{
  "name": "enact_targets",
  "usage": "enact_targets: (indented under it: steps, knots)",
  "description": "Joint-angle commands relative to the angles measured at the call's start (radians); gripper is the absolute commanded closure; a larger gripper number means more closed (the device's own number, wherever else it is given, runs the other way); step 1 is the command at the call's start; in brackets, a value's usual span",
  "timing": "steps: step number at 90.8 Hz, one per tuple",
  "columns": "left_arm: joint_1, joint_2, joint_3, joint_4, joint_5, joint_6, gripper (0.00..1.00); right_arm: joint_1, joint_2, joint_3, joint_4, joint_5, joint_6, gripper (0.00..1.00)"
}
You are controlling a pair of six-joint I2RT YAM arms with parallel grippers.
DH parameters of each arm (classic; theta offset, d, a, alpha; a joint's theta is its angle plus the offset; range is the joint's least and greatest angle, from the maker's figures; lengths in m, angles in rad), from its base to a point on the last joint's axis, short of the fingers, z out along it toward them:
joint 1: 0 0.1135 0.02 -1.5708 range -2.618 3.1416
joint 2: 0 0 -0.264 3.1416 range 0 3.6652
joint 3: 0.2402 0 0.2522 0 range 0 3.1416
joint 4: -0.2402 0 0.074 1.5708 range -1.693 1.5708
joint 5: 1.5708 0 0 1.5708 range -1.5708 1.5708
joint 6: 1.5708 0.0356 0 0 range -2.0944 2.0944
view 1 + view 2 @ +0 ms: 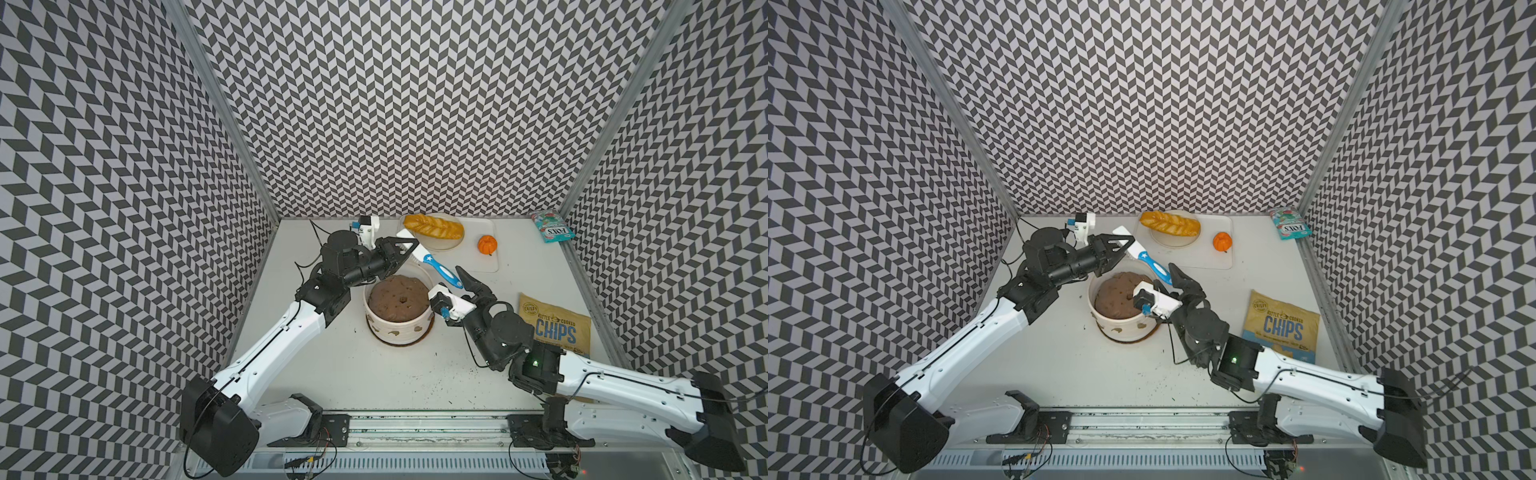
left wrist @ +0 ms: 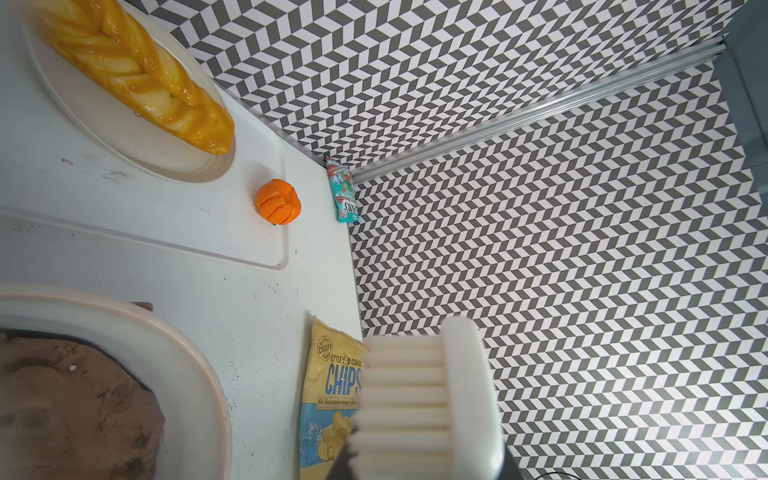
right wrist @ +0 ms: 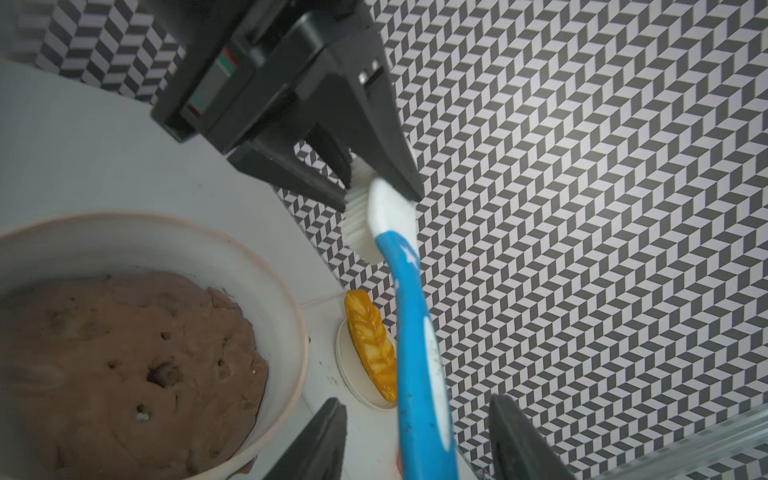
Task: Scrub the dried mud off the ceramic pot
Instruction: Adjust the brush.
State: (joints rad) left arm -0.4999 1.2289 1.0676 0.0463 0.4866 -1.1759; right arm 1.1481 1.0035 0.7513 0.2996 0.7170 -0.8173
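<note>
Because the dull brown flakes of dried mud [image 1: 394,333] sit low on the near wall of the wide white ceramic pot [image 1: 406,323], that face is where the scrubbing belongs, and none of it looks scrubbed yet. Nearest the arms' bases, the white tabletop [image 1: 365,374] carries a scatter of dark specks [image 1: 441,390]. Beyond them the pot stands upright at the table's middle on its round brown saucer [image 1: 431,327], filled nearly to the thick rim with a mound of brown soil [image 1: 399,297]. I judge it heavy with that fill, rigid, smooth-glazed and easy to chip. The thick rim looks the best place to steady it, since the wall seems too wide to span.

Beside the pot's far rim, the right gripper [image 3: 417,400] has its jaws spread to either side of the blue-and-white plastic scrubbing brush [image 1: 442,272]. A gap shows on both sides of the handle, so it holds nothing. Further back, the left gripper [image 1: 409,250] is clamped on the brush's white bristle head and carries the brush above the table. The brush looks light and stiff. Held by its head, the bristles are partly covered, so a hold on the handle would probably serve better. Farthest back, a round white plate [image 1: 436,248] bears a golden plaited loaf [image 1: 434,226].
</note>
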Motion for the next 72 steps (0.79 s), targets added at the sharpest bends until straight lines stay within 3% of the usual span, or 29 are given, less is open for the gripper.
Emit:
enact_targets:
  steps: [1,4,5,7,15,35,40,47,52,72]
  knots:
    - [0.011,-0.027,-0.010,0.076,0.017,-0.002,0.76,-0.023,-0.078,0.040,-0.023,-0.104,0.132,0.39]
    - [0.012,-0.028,-0.011,0.085,0.017,-0.001,0.76,-0.034,-0.093,0.044,-0.038,-0.144,0.160,0.39]
    - [0.011,-0.027,-0.012,0.086,0.017,0.001,0.76,-0.041,-0.104,0.046,-0.043,-0.242,0.295,0.35]
    - [0.012,-0.026,-0.013,0.088,0.016,0.002,0.76,-0.053,-0.115,0.047,-0.052,-0.290,0.358,0.34]
    - [0.015,-0.026,-0.019,0.110,0.018,0.011,0.76,-0.106,-0.154,0.045,-0.047,-0.389,0.579,0.29]
    - [0.015,-0.032,-0.049,0.204,0.041,0.004,0.75,-0.365,-0.193,0.012,-0.023,-0.662,1.270,0.19]
    - [0.015,-0.034,-0.050,0.220,0.045,0.008,0.75,-0.402,-0.199,-0.004,0.004,-0.719,1.368,0.18]
    - [0.015,-0.041,-0.053,0.236,0.047,0.015,0.75,-0.430,-0.200,-0.033,0.058,-0.719,1.368,0.18]
    - [0.015,-0.046,-0.060,0.257,0.050,0.014,0.75,-0.443,-0.191,-0.051,0.091,-0.838,1.599,0.17]
    - [0.014,-0.064,-0.078,0.302,0.049,0.022,0.75,-0.462,-0.135,-0.122,0.276,-1.058,1.871,0.19]
